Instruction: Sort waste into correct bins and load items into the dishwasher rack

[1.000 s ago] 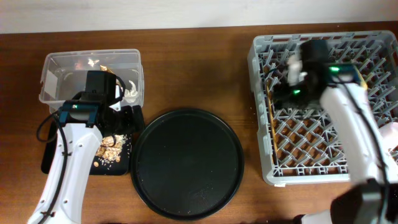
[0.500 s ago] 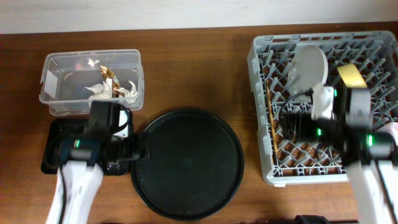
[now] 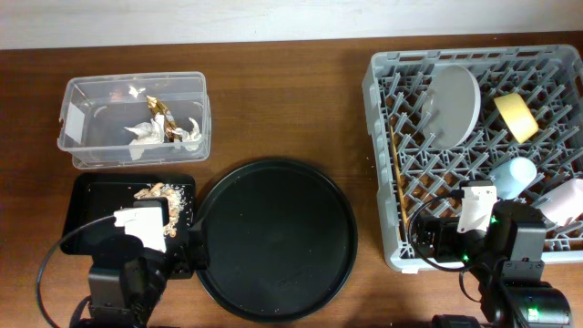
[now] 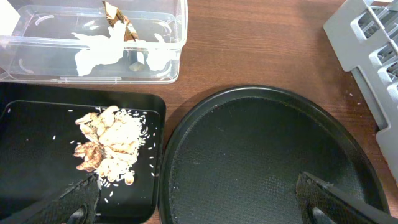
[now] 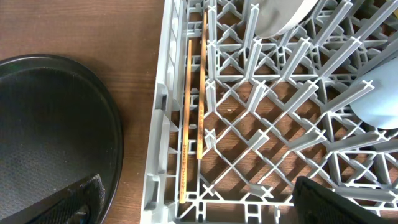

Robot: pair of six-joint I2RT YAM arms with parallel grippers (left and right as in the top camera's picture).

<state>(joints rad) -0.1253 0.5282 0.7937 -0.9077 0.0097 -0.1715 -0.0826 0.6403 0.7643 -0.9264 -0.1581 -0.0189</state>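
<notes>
Chopsticks (image 5: 194, 112) lie flat in the dishwasher rack (image 5: 160, 143), along its left wall, long axis front-to-back. Right gripper (image 5: 208, 202) is the nearer one, just short of their near ends. Jaws spread wide, empty. Left gripper (image 4: 199, 202) likewise, beside round black tray (image 4: 261, 155).

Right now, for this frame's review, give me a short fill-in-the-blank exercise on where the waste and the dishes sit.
1. The crumpled white tissue and the snack wrapper lie inside the ____ plastic box.
2. The shredded food scraps sit on the shallow rectangular ____ tray.
3. In the overhead view, the chopsticks lie flat along the ____ side of the dishwasher rack.
4. The plate stands on edge next to the ____ bowl.

Missing words: clear; black; left; yellow
</notes>
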